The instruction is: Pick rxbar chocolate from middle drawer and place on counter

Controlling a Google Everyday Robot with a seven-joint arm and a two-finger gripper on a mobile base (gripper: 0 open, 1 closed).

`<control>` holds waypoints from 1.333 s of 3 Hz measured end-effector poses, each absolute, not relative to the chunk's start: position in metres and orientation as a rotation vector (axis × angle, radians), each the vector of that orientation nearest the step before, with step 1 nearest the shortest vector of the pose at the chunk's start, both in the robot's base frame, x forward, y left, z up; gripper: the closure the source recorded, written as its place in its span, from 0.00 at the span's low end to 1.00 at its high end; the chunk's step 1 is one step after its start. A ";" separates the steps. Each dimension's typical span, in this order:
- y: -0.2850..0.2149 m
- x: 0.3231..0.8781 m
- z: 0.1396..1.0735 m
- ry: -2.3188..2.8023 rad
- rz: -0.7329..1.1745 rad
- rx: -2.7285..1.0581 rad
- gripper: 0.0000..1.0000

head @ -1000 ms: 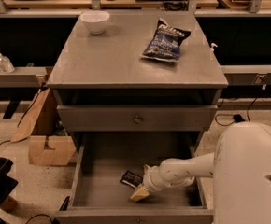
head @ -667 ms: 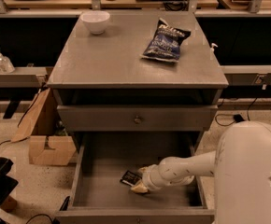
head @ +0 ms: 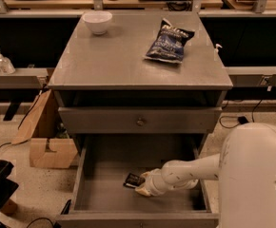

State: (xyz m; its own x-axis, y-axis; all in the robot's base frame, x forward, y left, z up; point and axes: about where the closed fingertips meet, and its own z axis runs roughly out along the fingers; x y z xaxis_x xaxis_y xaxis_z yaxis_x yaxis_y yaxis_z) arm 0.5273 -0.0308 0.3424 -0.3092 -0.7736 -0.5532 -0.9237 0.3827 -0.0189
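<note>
The grey middle drawer (head: 104, 194) is pulled open below the shallower drawer front with a round knob (head: 140, 122). On its floor lies the rxbar chocolate (head: 133, 180), a small black wrapper with pale lettering. My white arm reaches in from the right, and my gripper (head: 142, 184) is down at the bar's right end, touching or covering part of it. The counter (head: 123, 61) is the grey top of the cabinet.
A blue chip bag (head: 168, 41) lies at the counter's back right and a white bowl (head: 97, 22) stands at the back left. A cardboard box (head: 50, 151) sits on the floor left of the cabinet. My white body (head: 257, 175) fills the lower right.
My gripper has closed its fingers, staying at the bar's right end. The bar has not visibly moved.
</note>
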 end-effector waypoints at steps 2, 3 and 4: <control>-0.033 0.528 0.369 2.153 0.441 -1.504 1.00; -0.049 0.565 0.485 2.065 0.430 -1.541 1.00; -0.056 0.575 0.546 2.029 0.474 -1.581 1.00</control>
